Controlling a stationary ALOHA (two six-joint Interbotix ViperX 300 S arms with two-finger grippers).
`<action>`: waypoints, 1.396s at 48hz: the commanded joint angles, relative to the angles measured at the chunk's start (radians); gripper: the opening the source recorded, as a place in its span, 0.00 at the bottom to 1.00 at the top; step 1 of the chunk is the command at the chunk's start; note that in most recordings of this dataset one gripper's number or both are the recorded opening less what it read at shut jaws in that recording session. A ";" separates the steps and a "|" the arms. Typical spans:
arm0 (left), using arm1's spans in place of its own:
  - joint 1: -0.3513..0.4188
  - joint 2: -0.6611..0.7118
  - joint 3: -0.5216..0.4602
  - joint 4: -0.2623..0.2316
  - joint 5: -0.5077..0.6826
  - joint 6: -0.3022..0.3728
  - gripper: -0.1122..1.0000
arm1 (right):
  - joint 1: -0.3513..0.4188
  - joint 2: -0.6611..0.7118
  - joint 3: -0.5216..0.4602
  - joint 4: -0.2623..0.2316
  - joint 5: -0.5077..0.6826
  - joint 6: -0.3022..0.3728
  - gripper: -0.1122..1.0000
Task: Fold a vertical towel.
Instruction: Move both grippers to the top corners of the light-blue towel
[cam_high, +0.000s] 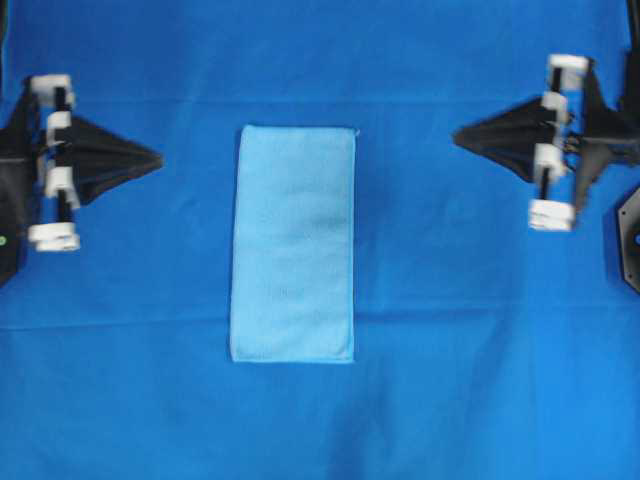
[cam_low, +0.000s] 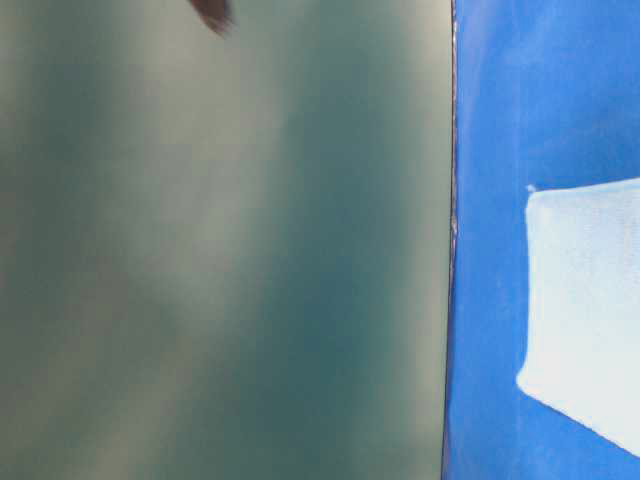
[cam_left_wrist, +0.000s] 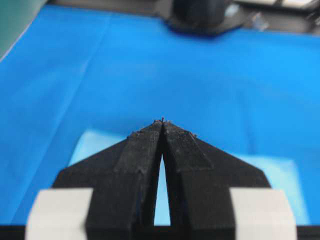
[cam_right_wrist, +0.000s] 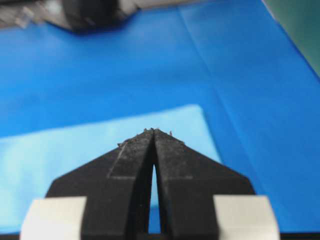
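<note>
Grippers closed, both empty: left (cam_high: 158, 158), right (cam_high: 457, 135), well apart from towel (cam_high: 293, 243). Lying flat, unfolded; whole fold left.

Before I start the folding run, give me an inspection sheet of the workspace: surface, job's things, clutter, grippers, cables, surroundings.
Surface: large royal-blue cloth covering the table, faint creases.
Job's things: small light sky-blue rectangular microfibre towel, lying flat and unfolded at centre, long side running top to bottom in the overhead view.
Clutter: nothing seen.
Grippers: left gripper and right gripper both have jaws shut, holding nothing, apart from the towel on either side.
Cables: nothing seen.
Surroundings: blurred grey-green wall beyond the table edge.
</note>
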 joint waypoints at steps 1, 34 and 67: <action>0.040 0.080 -0.034 -0.002 -0.034 -0.005 0.11 | -0.037 0.077 -0.048 0.003 -0.002 0.002 0.11; 0.193 0.713 -0.172 -0.002 -0.249 -0.029 0.82 | -0.161 0.703 -0.341 -0.044 0.032 -0.011 0.63; 0.255 0.900 -0.225 -0.003 -0.288 -0.029 0.81 | -0.133 0.838 -0.394 -0.051 -0.014 -0.008 0.62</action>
